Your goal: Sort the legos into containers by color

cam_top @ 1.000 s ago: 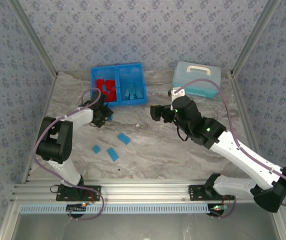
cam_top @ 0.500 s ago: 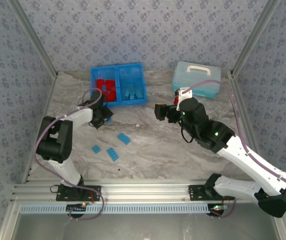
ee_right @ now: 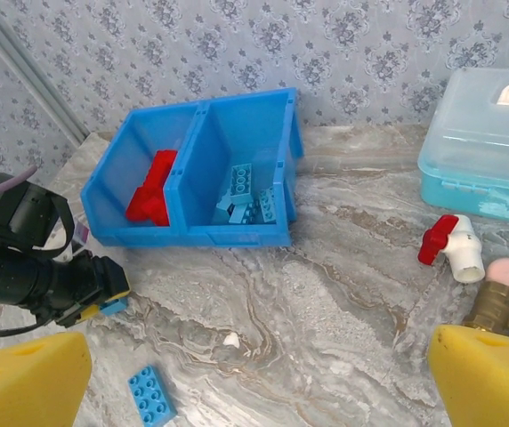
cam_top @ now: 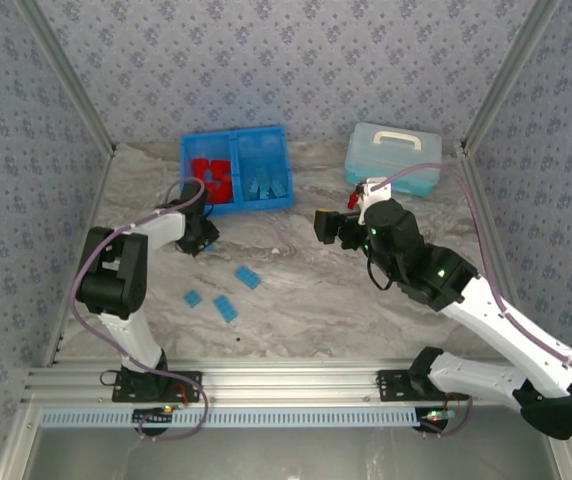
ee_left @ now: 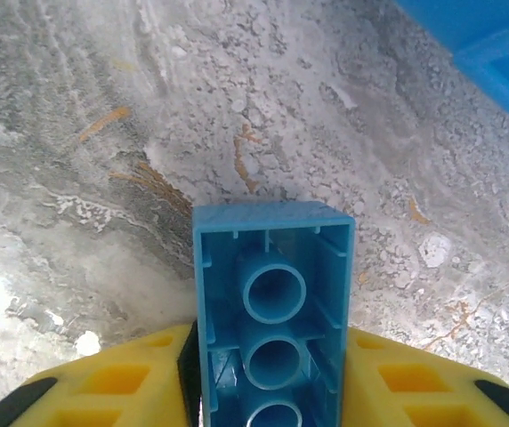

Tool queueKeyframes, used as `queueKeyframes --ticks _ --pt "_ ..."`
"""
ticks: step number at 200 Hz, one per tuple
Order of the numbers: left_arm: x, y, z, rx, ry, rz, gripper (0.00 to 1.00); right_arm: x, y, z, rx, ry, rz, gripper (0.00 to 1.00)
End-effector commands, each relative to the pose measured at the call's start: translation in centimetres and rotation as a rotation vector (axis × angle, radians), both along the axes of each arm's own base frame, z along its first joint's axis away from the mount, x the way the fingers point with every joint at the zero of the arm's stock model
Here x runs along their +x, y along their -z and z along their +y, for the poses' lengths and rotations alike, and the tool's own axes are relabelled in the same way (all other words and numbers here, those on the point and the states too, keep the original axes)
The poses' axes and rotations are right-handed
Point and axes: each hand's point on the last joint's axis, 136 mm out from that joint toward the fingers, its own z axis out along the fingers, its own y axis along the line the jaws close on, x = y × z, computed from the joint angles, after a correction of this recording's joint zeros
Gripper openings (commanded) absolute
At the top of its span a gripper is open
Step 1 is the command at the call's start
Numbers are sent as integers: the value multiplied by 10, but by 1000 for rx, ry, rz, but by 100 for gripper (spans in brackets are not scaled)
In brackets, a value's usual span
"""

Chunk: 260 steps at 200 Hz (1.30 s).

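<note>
left gripper (ee_left: pixel 272 378) clamps a blue brick (ee_left: pixel 273 285) near the tray (cam_top: pixel 262 206), upper left, likely bound for it; right gripper (ee_right: pixel 259 374) hangs spread, empty.

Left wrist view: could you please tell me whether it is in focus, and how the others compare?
Left wrist view: sharp, the blue lego clamped in the left gripper shows crisp tubes. Right wrist view: the tray is clear, the fingers of the open right gripper at the bottom corners are soft. Top external view: even light, faint shadows on the table.

Left jaws clamped, right jaws apart
</note>
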Motion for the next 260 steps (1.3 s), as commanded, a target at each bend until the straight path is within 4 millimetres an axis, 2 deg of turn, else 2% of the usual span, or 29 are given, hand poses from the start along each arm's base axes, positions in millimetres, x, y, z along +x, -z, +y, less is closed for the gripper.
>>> queueKeyframes --ticks 1,13,25,37,50,72,88,101,111,130,146,149,154,176,179,199,224,242,260 --pt "-17 0 8 55 30 76 37 -3 1 -5 10 26 4 100" --pt "-17 -10 8 57 46 61 32 -3 2 -5 11 27 5 100" --pt "-16 -30 2 36 67 17 28 -3 1 -6 16 29 5 100" --pt "-13 -62 -10 11 98 -66 27 -5 0 -7 19 30 4 100" --pt "-8 -108 -28 15 146 -189 27 -5 -1 -9 28 39 1 100" --pt "5 -182 -67 68 256 -380 27 -6 -1 -14 38 56 -8 100" --pt "24 -221 -92 140 320 -485 27 -7 -2 -18 40 73 -15 100" --pt "43 -237 -109 185 351 -533 27 -8 0 -21 39 80 -15 100" --pt "58 -243 -120 195 361 -549 26 -10 -1 -23 43 83 -14 100" --pt "90 -240 -134 232 366 -581 26 -14 0 -26 55 83 -3 100" --pt "115 -232 -141 286 373 -569 26 -18 2 -29 67 80 4 100" --pt "119 -224 -142 301 380 -556 26 -19 2 -29 68 81 6 100" --pt "128 -227 -145 314 380 -566 26 -20 2 -31 71 83 8 100" --pt "156 -200 -152 358 387 -520 26 -25 5 -36 79 87 18 100" --pt "156 -191 -150 371 393 -491 27 -26 5 -37 81 90 17 100" --pt "169 -165 -152 389 399 -451 29 -29 7 -40 84 92 19 100" --pt "176 -143 -153 365 397 -410 40 -30 9 -38 82 79 24 100" --pt "174 -153 -158 341 406 -426 56 -29 10 -36 64 68 23 100" --pt "169 -183 -160 325 405 -475 67 -28 13 -35 33 61 22 100"
